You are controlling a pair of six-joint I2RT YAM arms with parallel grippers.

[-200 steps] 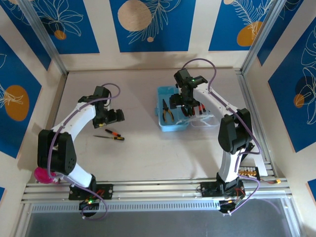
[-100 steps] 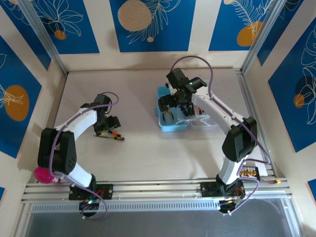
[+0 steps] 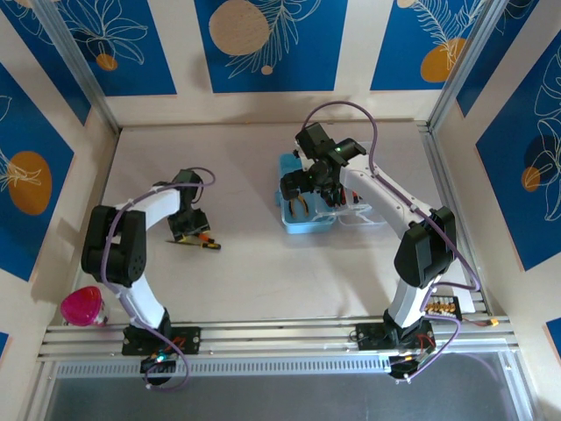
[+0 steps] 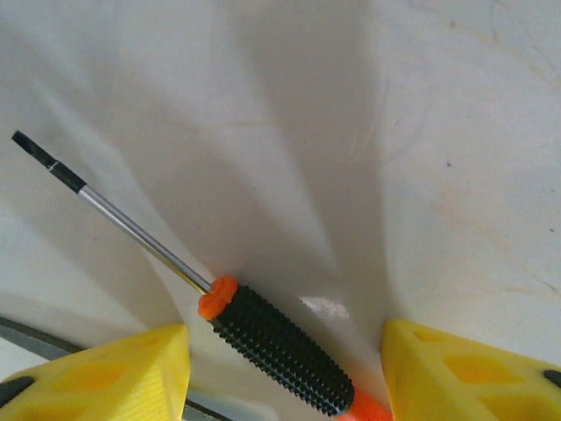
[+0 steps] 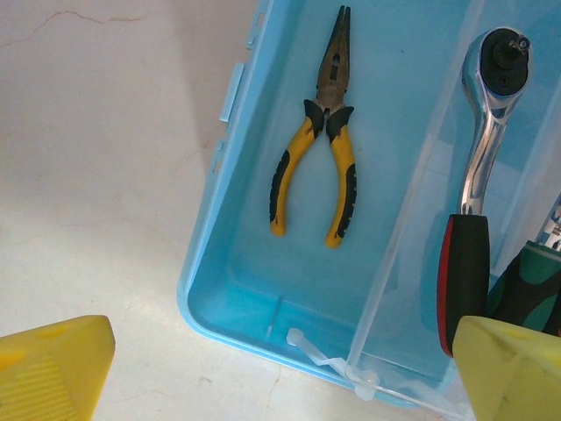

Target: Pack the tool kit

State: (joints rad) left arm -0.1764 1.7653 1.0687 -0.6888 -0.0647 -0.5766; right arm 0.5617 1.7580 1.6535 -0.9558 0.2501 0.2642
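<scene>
While the left claw (image 4: 285, 367) sits low over the worktop (image 4: 438, 132), its two yellow fingers (image 4: 123, 373) stand apart, one on each side of a screwdriver (image 4: 216, 296). A gap shows between the left finger and the handle, so nothing is gripped.
- Screwdriver: the black knurled handle with its orange collar lies flat between the fingers. The bare metal shaft runs away from the claw at a slant and ends in a dark flat tip well ahead of the fingertips.
- Beyond the tip: bare pale worktop with faint scuffs.
- Pink cup (image 3: 81, 305): well apart from this claw, back by the arm's base at the near edge of the worktop.

Right claw (image 5: 280, 355): fingers spread wide, holding nothing, hovering over the near end of the open light-blue case (image 5: 200, 263).
- Pliers (image 5: 327, 118): directly ahead of the claw, flat on the blue floor of the case, yellow-and-black handles toward the claw, jaws closed and pointing away.
- To the claw's right, past a clear plastic edge: a ratchet wrench (image 5: 478, 184), chrome head away from the claw, red-and-black grip toward the right finger.
- Just right of that grip: a green-and-black handle (image 5: 526, 281), partly hidden by the right finger; cannot tell which tool it is.
- To the claw's left, outside the case wall: bare worktop.
</scene>
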